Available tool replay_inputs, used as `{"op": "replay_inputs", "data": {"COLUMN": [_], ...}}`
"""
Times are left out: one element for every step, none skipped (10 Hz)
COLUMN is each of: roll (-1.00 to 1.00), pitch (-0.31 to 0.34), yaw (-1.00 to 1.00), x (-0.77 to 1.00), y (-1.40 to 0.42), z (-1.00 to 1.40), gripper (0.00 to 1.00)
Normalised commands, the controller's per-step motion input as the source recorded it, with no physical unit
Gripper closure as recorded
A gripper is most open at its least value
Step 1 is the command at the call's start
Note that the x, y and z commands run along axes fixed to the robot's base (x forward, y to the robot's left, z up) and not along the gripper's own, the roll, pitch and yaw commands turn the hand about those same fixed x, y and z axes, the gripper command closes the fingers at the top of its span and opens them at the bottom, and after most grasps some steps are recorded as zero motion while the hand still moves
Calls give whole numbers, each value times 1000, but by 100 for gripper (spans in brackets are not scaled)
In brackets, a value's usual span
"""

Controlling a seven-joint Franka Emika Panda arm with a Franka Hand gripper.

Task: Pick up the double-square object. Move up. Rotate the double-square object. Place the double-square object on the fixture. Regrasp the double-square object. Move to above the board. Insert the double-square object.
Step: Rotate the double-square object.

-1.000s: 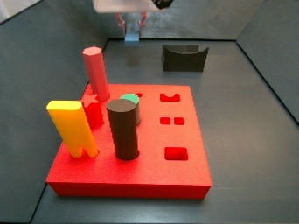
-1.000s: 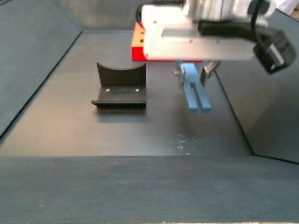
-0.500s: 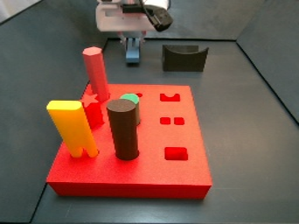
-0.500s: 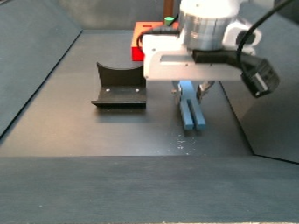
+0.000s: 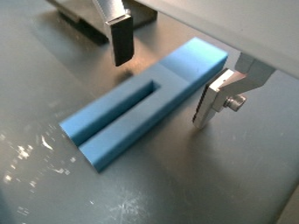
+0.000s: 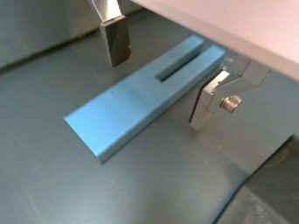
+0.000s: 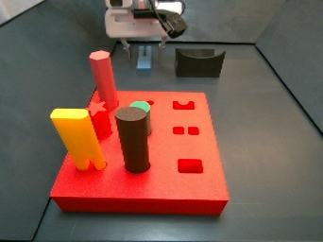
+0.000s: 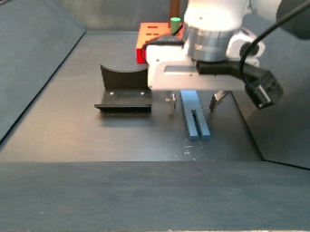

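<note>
Your fixture point(image 8: 123, 88) sits on the dark floor at left, and beside it the arm points straight down. Its gripper point(image 5: 163, 81) is low over the double-square object point(image 5: 142, 102), which lies flat on the floor. The fingers point(image 5: 121, 38) stand spread on either side of the piece, gripping nothing; the board point(image 7: 145, 151) lies well apart.

Dark floor point(image 8: 72, 136): peg point(image 8: 198, 118), fixture point(image 8: 122, 89), board point(image 7: 190, 175).

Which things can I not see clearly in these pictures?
- Peg's far end: hidden by the gripper body in a side view.
- Board: mostly hidden behind the arm there.
</note>
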Motion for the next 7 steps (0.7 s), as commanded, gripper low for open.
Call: {"op": "replay_inputs", "data": {"roll": [-2,2,7,21,29,45,56], "pitch": [28,51,67,73,71,72,74], "yaw": [1,0,-2,-3,-4,-5,-4], "x": [-16,-13,-13,-20,-21,-28,-30], "y": [-1,2,3,5,6,6,6], "z": [1000,1000,1000,1000,1000,963,804], "gripper": [0,0,0,0,0,0,0]}}
